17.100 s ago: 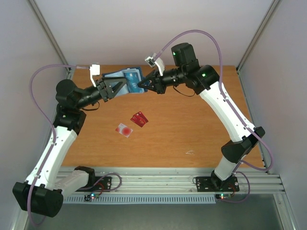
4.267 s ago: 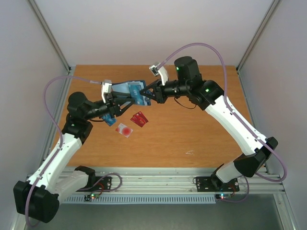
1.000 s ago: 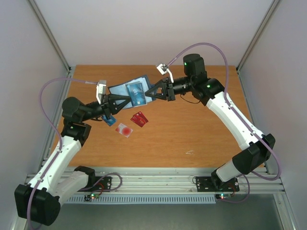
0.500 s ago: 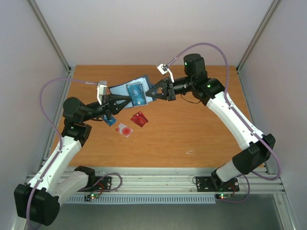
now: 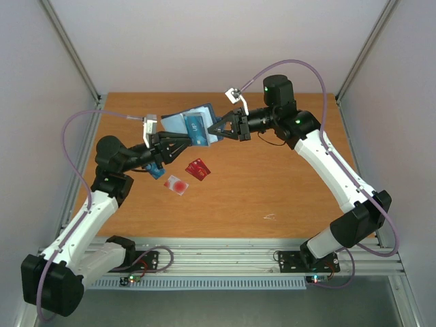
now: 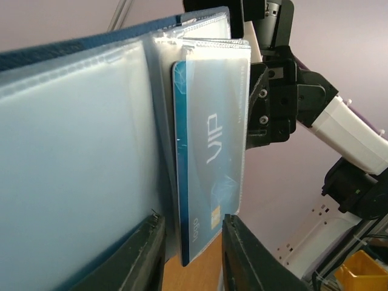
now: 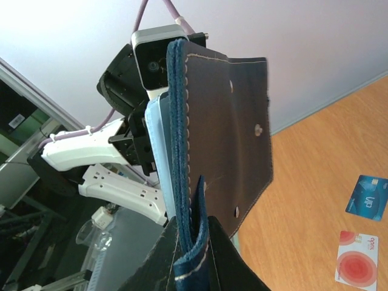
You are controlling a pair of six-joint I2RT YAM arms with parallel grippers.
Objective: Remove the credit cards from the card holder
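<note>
Card holder (image 7: 225, 121) pinched in right gripper (image 7: 193, 241), left gripper (image 6: 193, 241) parted around teal card (image 6: 209, 157)

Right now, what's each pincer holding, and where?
Right pincer clamps the card holder by its navy edge. Left pincer: open around the teal card, apparently holding nothing.

The left arm (image 5: 82, 221) and the right arm (image 5: 334, 170) share one build: white shells on the long links, black rounded housings at the joints. A thin mauve cable (image 5: 294, 62) loops from each wrist back to the base. Green lights glow on the right arm's black housings toward one o'clock. A small white camera block (image 5: 150, 126) tops each wrist. The left gripper (image 6: 193, 248) has matt black, wedge-shaped fingers (image 6: 136, 260). The right wrist's black bracket (image 6: 273, 103) shows round screw heads. Black base plates (image 5: 146, 261) at six o'clock carry tiny red and green lights
</note>
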